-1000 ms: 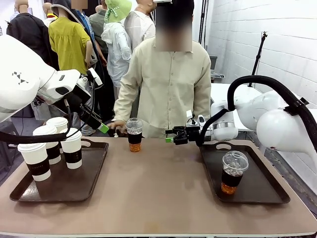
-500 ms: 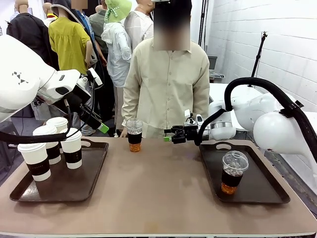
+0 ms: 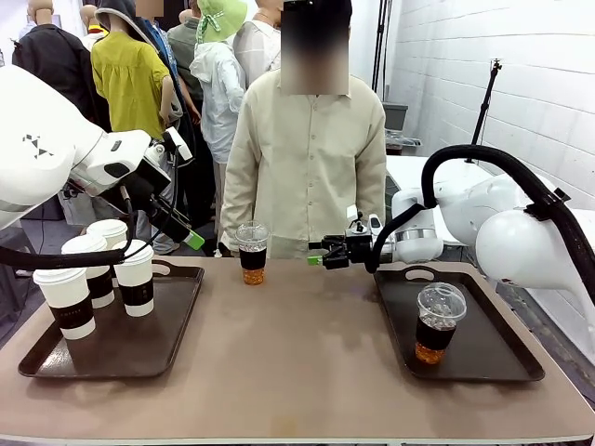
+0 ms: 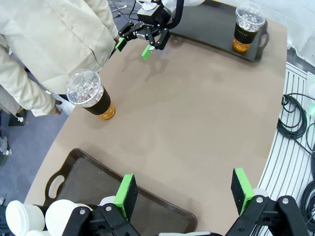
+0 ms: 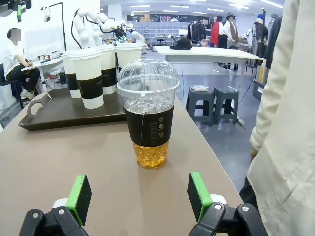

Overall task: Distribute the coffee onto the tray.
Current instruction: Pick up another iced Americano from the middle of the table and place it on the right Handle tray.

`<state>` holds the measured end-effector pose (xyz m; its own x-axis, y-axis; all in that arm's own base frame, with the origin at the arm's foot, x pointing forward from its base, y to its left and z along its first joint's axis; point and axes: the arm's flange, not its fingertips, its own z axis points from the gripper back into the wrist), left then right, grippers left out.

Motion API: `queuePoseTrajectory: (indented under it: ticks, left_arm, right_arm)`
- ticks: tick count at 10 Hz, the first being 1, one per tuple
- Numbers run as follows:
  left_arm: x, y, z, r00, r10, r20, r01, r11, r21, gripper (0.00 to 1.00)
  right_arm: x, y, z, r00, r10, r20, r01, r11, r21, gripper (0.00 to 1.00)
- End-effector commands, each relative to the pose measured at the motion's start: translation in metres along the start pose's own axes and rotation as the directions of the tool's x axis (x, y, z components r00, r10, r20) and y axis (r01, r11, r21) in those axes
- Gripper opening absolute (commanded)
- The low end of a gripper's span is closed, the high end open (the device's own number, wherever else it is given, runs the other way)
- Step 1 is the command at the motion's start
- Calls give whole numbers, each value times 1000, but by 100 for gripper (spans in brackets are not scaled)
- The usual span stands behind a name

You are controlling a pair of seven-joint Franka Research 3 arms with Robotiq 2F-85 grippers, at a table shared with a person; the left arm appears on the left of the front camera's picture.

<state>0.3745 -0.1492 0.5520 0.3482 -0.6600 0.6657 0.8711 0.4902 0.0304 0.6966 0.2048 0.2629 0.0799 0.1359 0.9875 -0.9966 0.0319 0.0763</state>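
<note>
A clear cup (image 3: 252, 252) is seen on the desk (image 3: 297, 362) at its far edge, just before the person (image 3: 307, 158). The right gripper (image 3: 318, 255) is held near it on the right, spread wide and empty, facing it. A second cup (image 3: 438, 322) stands on the right tray (image 3: 493, 358). Paper cups (image 3: 136, 277) are grouped on the left tray (image 3: 139, 344); the left gripper (image 4: 186, 191) is held wide, empty.

Four paper cups (image 3: 137, 277), all lidded and banded. Two dome cups, the far cup (image 3: 252, 252) and the near cup (image 3: 438, 322). Two trays, the left tray (image 3: 102, 358) and the right tray (image 3: 493, 358). Two robot hands, the left hand (image 4: 186, 192) and the right hand (image 5: 140, 195). One tabletop (image 3: 297, 372). One person (image 3: 307, 158) behind it.
</note>
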Motion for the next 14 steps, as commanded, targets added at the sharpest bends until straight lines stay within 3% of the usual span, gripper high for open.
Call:
queuePoseTrajectory:
  ticks: [1,6,14]
  left_arm:
    - [-1,2,-1,1000,-4,6,4,1000,-7,100]
    - [-1,2,-1,1000,-4,6,4,1000,-7,100]
    - [-1,2,-1,1000,-4,6,4,1000,-7,100]
  right_arm:
    - [-3,-2,-6,1000,-3,8,3,1000,-1,100]
    - [-13,-5,-36,998,-29,63,30,999,-23,100]
    - [-6,-21,-87,1000,-13,27,13,1000,25,100]
